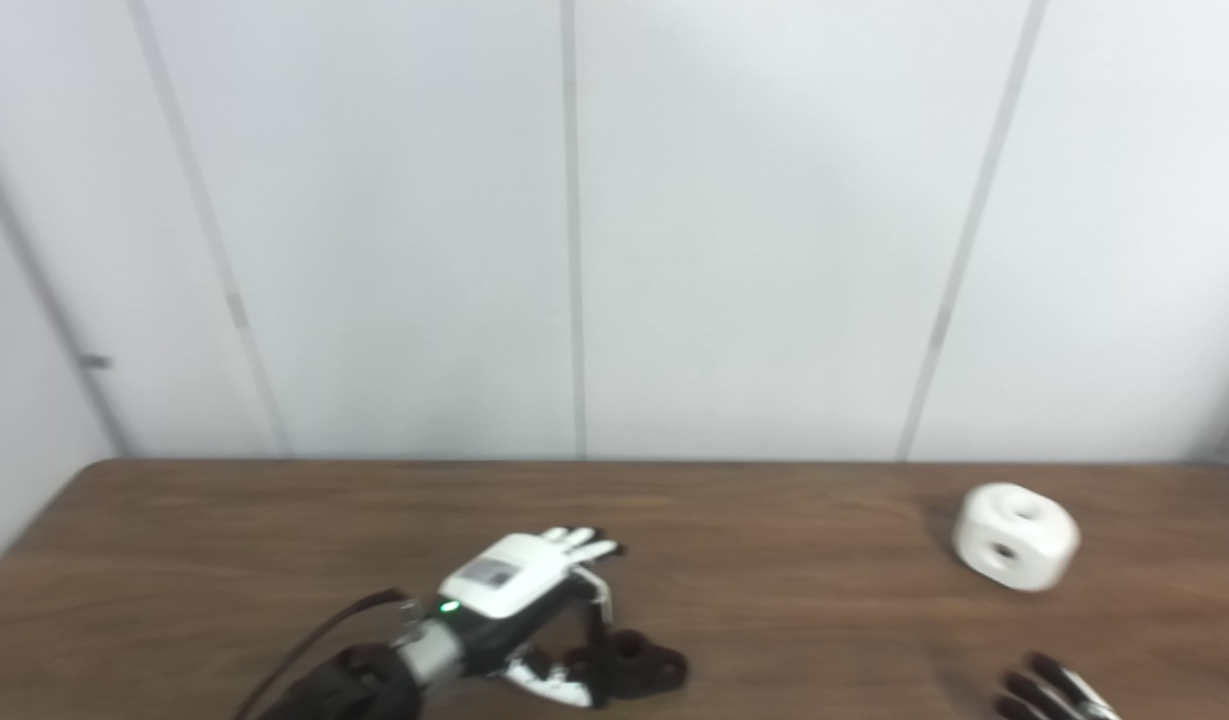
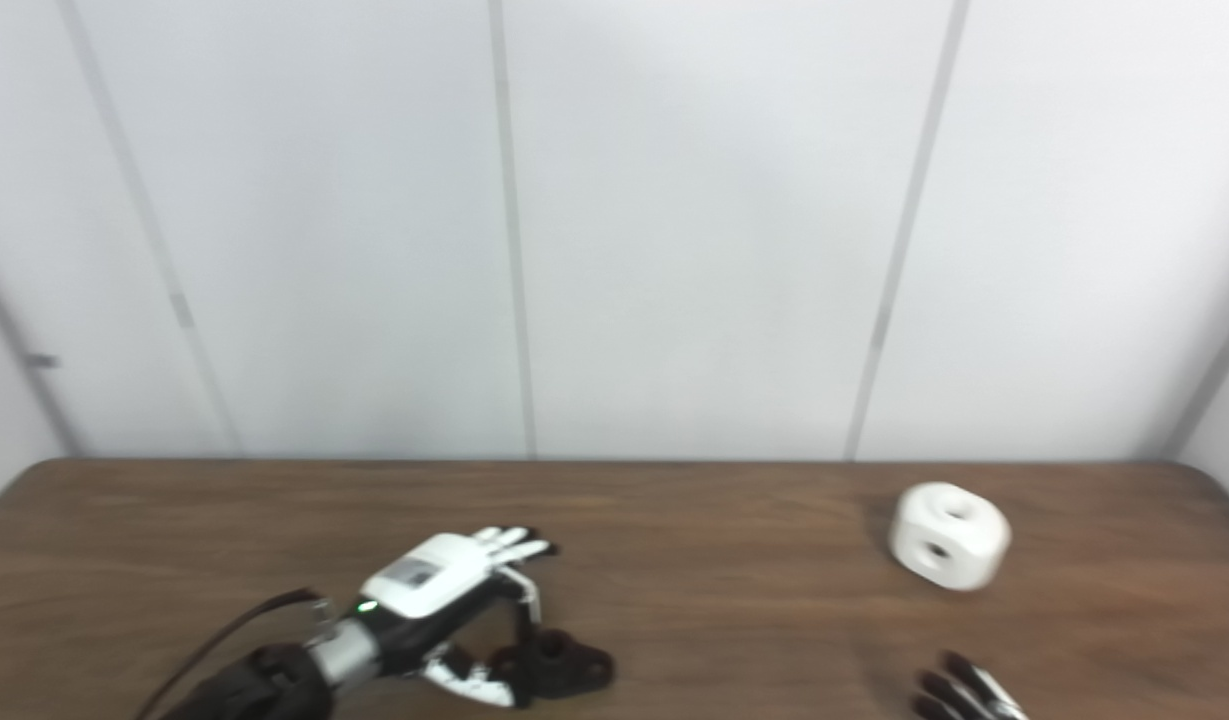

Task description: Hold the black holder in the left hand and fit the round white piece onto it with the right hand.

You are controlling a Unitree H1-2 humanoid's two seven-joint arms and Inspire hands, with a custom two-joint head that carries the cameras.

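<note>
A: Early in the task, by the look of it. Black holder (image 1: 634,668) held in the left hand at the brown bench (image 1: 774,520), at about 6 o'clock of the scene, low near the bottom edge. Round white piece (image 1: 1016,535) resting alone at about 4 o'clock, toward the far right, well apart from the holder. Nothing fitted yet.

B: And the left hand (image 1: 519,600)?

A: Reaching in from 7 o'clock, gripping the holder's left side. Index finger bent down onto it, the others stretched forward, thumb tucked down against the black part. Touching: yes. Closed grip visible, thumb and index finger on the holder.

B: Right hand?

A: Barely in view at 5 o'clock: only dark fingertips of the right hand (image 1: 1059,695) poking up from the bottom edge, apart from one another, empty as far as shown. Near the white piece but not touching. Left to do, judging from this: pick up white piece, seat it.
</note>
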